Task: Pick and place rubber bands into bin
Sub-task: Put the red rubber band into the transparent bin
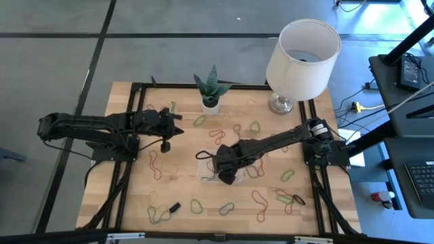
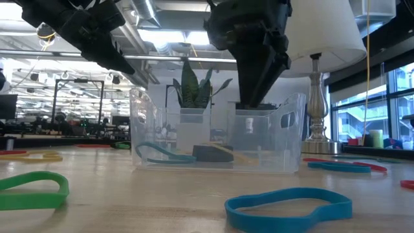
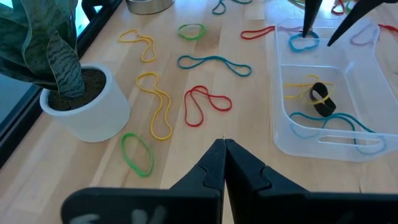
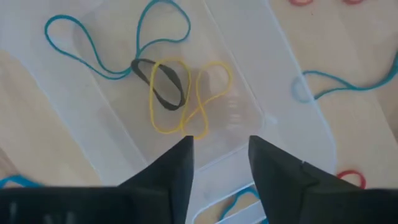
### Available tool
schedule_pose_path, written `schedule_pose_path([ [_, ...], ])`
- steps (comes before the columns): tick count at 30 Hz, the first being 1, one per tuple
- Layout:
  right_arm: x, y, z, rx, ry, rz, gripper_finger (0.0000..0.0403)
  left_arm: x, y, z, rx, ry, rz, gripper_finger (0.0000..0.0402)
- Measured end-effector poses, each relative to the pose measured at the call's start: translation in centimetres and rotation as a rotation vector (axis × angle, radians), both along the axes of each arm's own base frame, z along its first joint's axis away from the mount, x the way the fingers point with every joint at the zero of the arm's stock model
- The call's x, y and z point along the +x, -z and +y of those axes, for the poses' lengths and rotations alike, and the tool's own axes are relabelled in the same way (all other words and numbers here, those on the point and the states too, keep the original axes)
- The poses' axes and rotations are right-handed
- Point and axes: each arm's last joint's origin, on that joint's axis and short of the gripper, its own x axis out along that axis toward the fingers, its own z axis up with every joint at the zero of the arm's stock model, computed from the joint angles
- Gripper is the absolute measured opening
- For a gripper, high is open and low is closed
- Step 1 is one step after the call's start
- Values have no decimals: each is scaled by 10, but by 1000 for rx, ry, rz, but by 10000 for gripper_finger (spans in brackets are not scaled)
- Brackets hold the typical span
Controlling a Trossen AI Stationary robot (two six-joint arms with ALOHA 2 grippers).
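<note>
Hovering over the bin (image 4: 261, 74), the right gripper (image 4: 221, 155) has its fingers spread apart and grips nothing, while a yellow rubber band (image 4: 186, 99) twisted into a figure eight lies on the clear plastic floor below, overlapping a black band (image 4: 163, 84) and beside a thin blue band (image 4: 118, 46). Many more rubber bands (image 3: 208, 106) in red, yellow, green and blue lie as limp, flattened loops across the wooden table (image 1: 183, 196) around the shallow, round-cornered bin. Near the white plant pot (image 3: 93, 109), the left gripper (image 3: 224, 152) is pinched closed and empty.
</note>
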Motion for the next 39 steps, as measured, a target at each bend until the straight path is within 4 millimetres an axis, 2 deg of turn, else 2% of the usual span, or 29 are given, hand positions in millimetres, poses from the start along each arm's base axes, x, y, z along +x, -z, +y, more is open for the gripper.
schedule_pose_path([
  [5, -2, -6, -5, -13, -27, 1, 143, 0, 0, 0, 0, 0, 0, 3],
  [11, -15, -46, -19, -22, -82, -113, 95, 0, 0, 0, 1, 0, 0, 3],
  [15, -40, -67, -33, -17, -80, -213, 48, 0, 0, 0, 0, 2, -1, 3],
  [18, -69, -70, -41, -35, -42, -264, 13, 0, -1, 0, 1, 2, -7, 3],
  [22, -111, -63, -49, -8, 9, -369, 11, 1, -3, 0, 4, 1, -24, 3],
  [26, -152, -52, -58, 9, 46, -454, 21, 1, -15, 1, 7, -29, 4, 3],
  [30, -188, -35, -65, 5, 46, -443, 12, -3, -28, -1, -89, -153, 106, 3],
  [35, -210, -15, -70, 15, 78, -453, 5, -7, -42, -2, -317, -427, 216, 3],
  [39, -210, -1, -70, -23, -33, -564, 5, -7, -41, -4, -465, -592, 257, 3],
])
